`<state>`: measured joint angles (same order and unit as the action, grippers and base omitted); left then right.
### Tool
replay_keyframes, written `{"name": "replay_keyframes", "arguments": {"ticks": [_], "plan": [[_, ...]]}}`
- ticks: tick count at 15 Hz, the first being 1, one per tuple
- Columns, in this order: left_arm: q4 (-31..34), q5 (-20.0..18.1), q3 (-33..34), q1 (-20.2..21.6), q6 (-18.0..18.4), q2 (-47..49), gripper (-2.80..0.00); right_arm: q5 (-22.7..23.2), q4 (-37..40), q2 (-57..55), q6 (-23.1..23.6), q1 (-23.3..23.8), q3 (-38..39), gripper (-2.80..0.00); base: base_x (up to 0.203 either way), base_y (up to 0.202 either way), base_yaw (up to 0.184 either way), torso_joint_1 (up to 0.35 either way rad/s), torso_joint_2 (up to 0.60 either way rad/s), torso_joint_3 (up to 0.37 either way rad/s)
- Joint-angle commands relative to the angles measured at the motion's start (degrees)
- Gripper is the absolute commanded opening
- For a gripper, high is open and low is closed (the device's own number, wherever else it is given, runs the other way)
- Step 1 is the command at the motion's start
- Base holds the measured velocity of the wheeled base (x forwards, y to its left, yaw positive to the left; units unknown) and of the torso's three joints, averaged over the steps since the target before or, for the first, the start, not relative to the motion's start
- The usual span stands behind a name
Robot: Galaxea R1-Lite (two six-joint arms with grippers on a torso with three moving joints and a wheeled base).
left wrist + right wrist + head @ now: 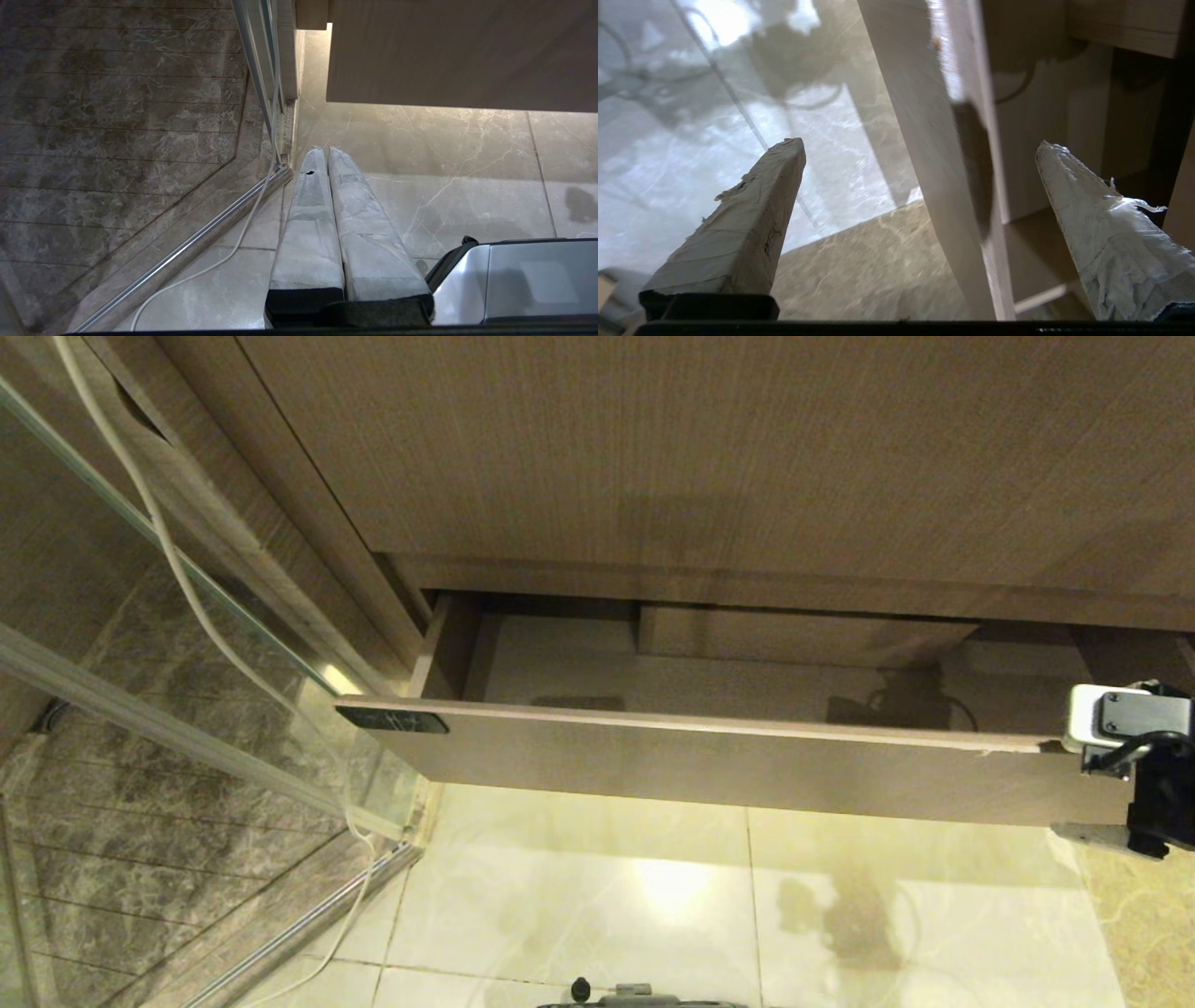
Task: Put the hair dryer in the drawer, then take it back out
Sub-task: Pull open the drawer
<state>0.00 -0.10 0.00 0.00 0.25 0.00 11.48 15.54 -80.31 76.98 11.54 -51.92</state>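
So the drawer (pixel 709 770) is pulled out from under the taller wood-grain panel (pixel 700 448), and you can look down into it from the head view: pale bottom, a boxed cut-out (pixel 803 635) at the back, and a small dark plate (pixel 392 720) on the left end of the narrow front. Can't spot the hair dryer in any of the views; there's only a dark shadowy shape with a thin curved line in the right part of the drawer, and I can't tell what it is.

The right gripper (pixel 920 149) sits at the right end of the drawer front, fingers spread wide, one fingertip (pixel 784 154) out over the floor tiles (pixel 653 896) and the other (pixel 1052 156) on the inside of the drawer, with the front board between them and nothing pinched.

The left gripper (pixel 323 151) hangs low over the floor, fingers pressed together, next to the glass shower partition (pixel 187 644) and a white cord (pixel 224 252) trailing along its rail.
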Motion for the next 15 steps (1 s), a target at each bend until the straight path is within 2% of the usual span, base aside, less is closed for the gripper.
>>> {"name": "replay_keyframes", "arguments": {"ticks": [1,5,6,7,9,11,13,15], "plan": [[0.0,0.0,0.0,0.0,0.0,-0.1,-2.80,0.0,3.7,6.1,0.1,0.0,-0.2,0.00,0.000,0.000,0.000,0.000,0.00,0.000],[0.0,0.0,0.0,0.0,0.0,-0.1,-2.80,-0.9,7.3,14.7,-3.7,0.0,-0.6,0.00,0.000,0.000,0.000,0.000,0.00,0.000],[0.0,0.0,0.0,0.0,0.0,0.0,-2.80,-2.4,7.4,16.6,-4.6,0.0,-0.5,-2.80,0.000,0.000,0.000,0.000,0.00,0.000],[0.0,0.0,0.0,0.0,0.0,-0.1,-2.80,-5.0,7.4,17.8,-6.1,0.0,-0.2,-2.80,0.000,0.000,0.000,0.000,0.00,0.000],[0.0,0.0,0.0,0.0,0.0,-0.1,-2.80,-13.1,7.5,20.6,-14.1,0.1,0.1,-2.80,0.000,0.000,0.000,0.000,0.00,0.000],[0.0,0.0,0.0,0.0,0.0,-0.1,-2.80,-20.5,7.5,23.2,-18.7,0.1,0.5,-2.80,0.000,0.000,0.000,0.000,0.00,0.000],[0.0,0.0,0.0,0.0,0.0,-0.1,-2.80,-21.7,7.2,23.6,-22.2,0.1,0.5,-2.80,0.000,0.000,0.000,0.000,0.00,0.000],[0.0,0.0,0.0,0.0,0.0,-0.1,-2.80,-21.9,7.5,25.1,-27.8,0.0,2.3,-2.80,0.000,0.000,0.000,0.000,0.00,0.000]]}}
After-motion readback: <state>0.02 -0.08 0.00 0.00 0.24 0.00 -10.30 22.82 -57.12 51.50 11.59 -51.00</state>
